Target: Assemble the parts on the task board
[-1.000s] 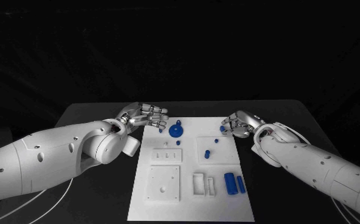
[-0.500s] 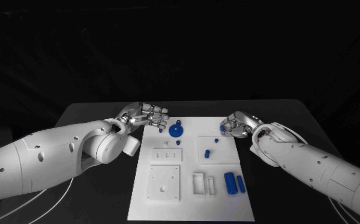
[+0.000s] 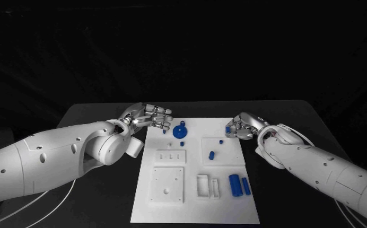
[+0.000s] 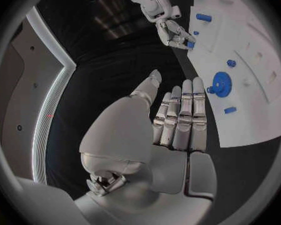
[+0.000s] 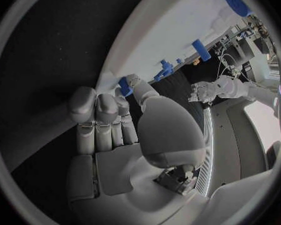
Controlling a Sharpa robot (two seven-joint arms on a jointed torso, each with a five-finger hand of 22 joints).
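Off the right fingertips, head view: a small blue part [image 3: 228, 130] is seen at the far right corner of the task board [image 3: 191, 207], with the right hand [image 3: 245, 126] curled round it. It appears to be pinched, but actual contact cannot be told. The left hand [image 3: 149, 117] is held with fingers apart, nothing grasped, over the table just off the board's far left corner; the blue disc [image 3: 180, 132] lies just beyond those fingertips, apart from them.

Left wrist view: the left hand [image 4: 178, 120] is shown with fingers extended side by side, released, over bare table. The disc [image 4: 221, 81] sits on the board ahead of the fingertips.

Right wrist view: the right hand [image 5: 115, 120] is seen with the blue part [image 5: 124, 86] caught between thumb and fingertips at the board edge.

Risks, as judged:
- Part is held at the tips only, so slip or rotation is likely on lift.
- Board could be nudged by fingers at its edge, shifting loose pieces.
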